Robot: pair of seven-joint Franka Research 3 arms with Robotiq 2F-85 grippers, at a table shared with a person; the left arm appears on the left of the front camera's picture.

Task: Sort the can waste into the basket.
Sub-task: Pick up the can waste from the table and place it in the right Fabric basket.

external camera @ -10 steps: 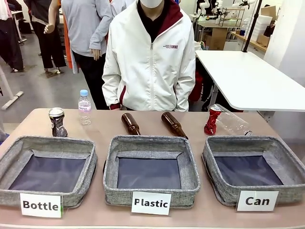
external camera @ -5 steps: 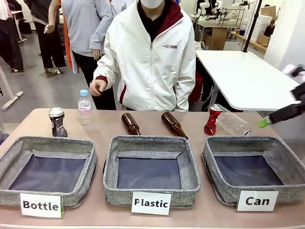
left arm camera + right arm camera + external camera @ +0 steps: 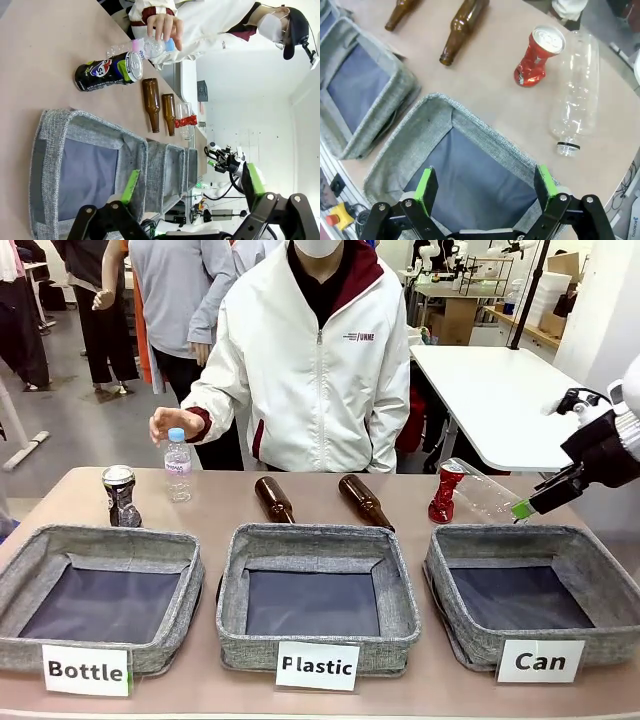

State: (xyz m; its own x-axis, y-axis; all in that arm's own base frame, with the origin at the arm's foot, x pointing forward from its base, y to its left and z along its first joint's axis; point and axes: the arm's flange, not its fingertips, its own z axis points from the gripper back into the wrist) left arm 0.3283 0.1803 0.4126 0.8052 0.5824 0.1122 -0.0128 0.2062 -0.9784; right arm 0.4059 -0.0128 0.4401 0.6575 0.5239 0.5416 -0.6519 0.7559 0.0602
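A dented red can [image 3: 445, 494] stands just behind the far left corner of the grey basket [image 3: 478, 638] labelled "Can". The right wrist view shows that red can [image 3: 538, 55] beyond the basket's rim [image 3: 427, 131]. My right gripper [image 3: 530, 505] hovers over the basket's far right side, open and empty [image 3: 485, 185]. A dark printed can [image 3: 121, 496] stands at the far left behind the "Bottle" basket, and it also appears in the left wrist view [image 3: 110, 71]. My left gripper [image 3: 192, 180] is open and holds nothing.
A clear plastic bottle [image 3: 485, 495] lies right of the red can. Two brown bottles [image 3: 273, 499] [image 3: 364, 502] lie behind the "Plastic" basket [image 3: 235, 625]. The person's hand [image 3: 170, 423] is at the cap of a small water bottle [image 3: 177, 468]. The "Bottle" basket [image 3: 20, 650] sits at the left.
My right arm has come in from the right and moved left over the "Can" basket. The person's hand has risen and reached to the small water bottle.
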